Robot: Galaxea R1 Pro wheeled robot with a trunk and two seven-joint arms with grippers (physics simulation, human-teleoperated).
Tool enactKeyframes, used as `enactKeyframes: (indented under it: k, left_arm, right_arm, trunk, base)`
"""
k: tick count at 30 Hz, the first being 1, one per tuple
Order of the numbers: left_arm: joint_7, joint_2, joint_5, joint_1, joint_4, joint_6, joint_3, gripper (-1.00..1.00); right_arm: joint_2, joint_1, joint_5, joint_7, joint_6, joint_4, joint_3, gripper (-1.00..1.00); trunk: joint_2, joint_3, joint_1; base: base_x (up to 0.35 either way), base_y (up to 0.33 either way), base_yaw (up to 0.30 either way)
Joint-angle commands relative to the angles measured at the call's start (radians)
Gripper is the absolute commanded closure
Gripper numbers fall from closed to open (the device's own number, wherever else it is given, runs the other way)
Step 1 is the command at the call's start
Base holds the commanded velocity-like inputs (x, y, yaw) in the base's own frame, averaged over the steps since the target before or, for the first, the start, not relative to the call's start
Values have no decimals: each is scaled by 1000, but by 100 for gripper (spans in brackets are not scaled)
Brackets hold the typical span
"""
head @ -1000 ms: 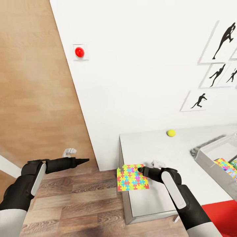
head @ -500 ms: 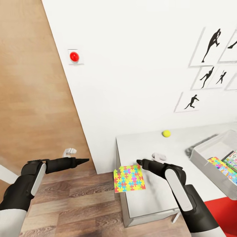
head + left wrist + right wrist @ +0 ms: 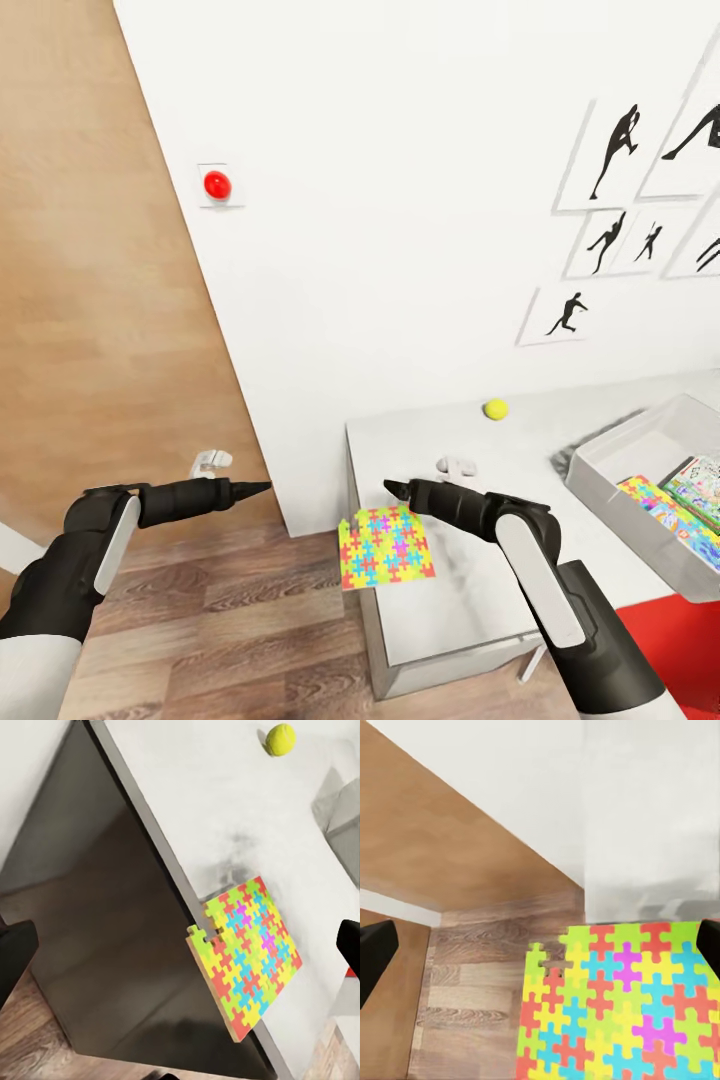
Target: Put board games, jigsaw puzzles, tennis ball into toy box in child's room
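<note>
At table [image 3: 480, 600] corner, jigsaw puzzle [image 3: 385, 546] overhangs edge, easier to pinch. My right gripper [image 3: 392, 489] hovers just above it, fingers apart, nothing held. Left gripper [image 3: 262, 487] idle over floor, state unclear. Tennis ball [image 3: 495, 409] near wall; toy box [image 3: 640, 480] at right, already holding games.

Black arms, white forearm panels, tapered black end effectors

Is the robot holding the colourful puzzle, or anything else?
No, nothing is held. The jigsaw puzzle lies on the table, sticking out over its edge, with the right hand open above it. The left hand holds nothing either.
</note>
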State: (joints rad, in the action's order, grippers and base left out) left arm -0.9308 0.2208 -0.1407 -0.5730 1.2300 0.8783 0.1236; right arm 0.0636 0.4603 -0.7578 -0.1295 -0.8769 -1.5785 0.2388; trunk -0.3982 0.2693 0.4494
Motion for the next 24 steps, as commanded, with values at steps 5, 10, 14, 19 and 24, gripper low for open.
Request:
enactKeyframes:
  k: [5, 10, 14, 19, 24]
  left_arm:
    - [-2, 0, -2, -1, 0, 5, 1, -100]
    - [-2, 0, -3, -1, 0, 5, 1, -100]
    - [-2, 1, -3, -1, 0, 5, 1, -100]
    - [-2, 1, -3, -1, 0, 5, 0, -100]
    - [2, 0, -2, -5, -45, 6, -3, -100]
  right_arm:
    - [2, 1, -10, 86, -2, -3, 1, -100]
    - [4, 1, -9, 237, 2, -3, -6, -100]
    - [5, 1, -8, 380, 8, -2, -10, -100]
    - [5, 0, -7, 475, 35, -2, -11, -100]
    - [5, -7, -14, 501, 90, -1, -12, -100]
  trunk:
    - [-2, -6, 1]
    - [-2, -14, 1]
    - [-2, -20, 1]
    - [-2, -27, 1]
    - [-2, -35, 1]
  base:
    - [0, 0, -68]
    - [0, 0, -67]
    - [0, 0, -59]
    - [0, 0, -20]
    - [0, 0, -28]
